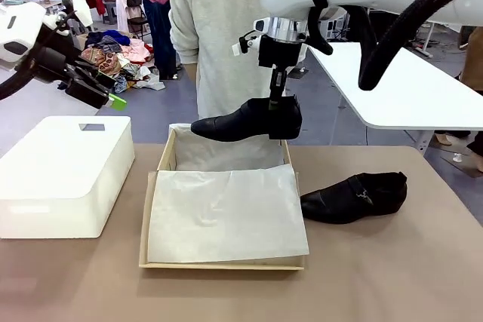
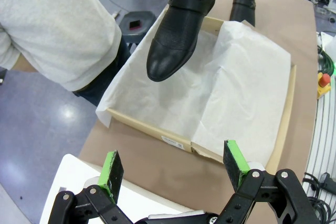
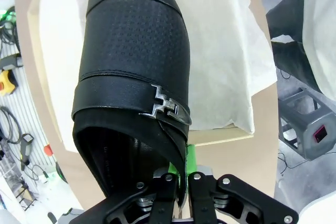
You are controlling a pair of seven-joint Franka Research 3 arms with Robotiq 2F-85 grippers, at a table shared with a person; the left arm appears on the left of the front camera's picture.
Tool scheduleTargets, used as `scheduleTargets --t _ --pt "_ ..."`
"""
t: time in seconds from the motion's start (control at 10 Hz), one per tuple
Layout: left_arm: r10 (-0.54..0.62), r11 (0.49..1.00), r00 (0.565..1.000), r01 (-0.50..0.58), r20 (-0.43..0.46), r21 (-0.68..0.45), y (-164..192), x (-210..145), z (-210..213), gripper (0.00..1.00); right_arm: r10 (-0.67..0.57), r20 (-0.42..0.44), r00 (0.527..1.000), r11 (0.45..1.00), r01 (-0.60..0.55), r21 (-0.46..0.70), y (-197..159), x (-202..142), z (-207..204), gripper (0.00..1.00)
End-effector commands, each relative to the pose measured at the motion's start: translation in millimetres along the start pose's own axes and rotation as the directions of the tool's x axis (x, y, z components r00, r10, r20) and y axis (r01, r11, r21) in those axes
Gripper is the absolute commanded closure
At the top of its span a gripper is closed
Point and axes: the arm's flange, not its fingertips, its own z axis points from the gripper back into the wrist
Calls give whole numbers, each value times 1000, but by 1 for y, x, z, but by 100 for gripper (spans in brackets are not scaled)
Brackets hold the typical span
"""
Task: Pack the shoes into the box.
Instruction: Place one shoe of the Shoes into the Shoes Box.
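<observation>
My right gripper (image 1: 277, 100) is shut on the rim of one black shoe (image 1: 245, 120) at its heel end. It holds the shoe level above the far end of the tan box (image 1: 151, 213), toe pointing left. In the right wrist view the gripper (image 3: 184, 178) pinches the shoe's (image 3: 134, 51) collar, with white tissue paper (image 3: 231, 35) below. The other shoe (image 1: 355, 196) lies on the table just right of the box. My left gripper (image 1: 113, 99) hangs open and empty at the upper left; its green pads (image 2: 111, 174) stand wide apart above the white plastic box.
A white plastic box (image 1: 64, 171) sits left of the cardboard box. A person in a grey sweater (image 1: 219, 35) stands at the far side behind the box. Tissue paper (image 1: 226, 213) covers the box's inside. A white table (image 1: 407, 88) stands at the back right.
</observation>
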Motion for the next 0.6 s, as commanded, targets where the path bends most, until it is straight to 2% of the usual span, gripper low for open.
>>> scheduleTargets --t 0.0,0.5 --pt "-12 1000 1000 12 13 -9 3 -1 0 0 1 3 1000 1000 -1 -9 2 -1 6 100" --pt "-12 1000 1000 12 13 -9 3 -1 0 0 34 7 999 999 -34 -2 -2 29 -31 100"
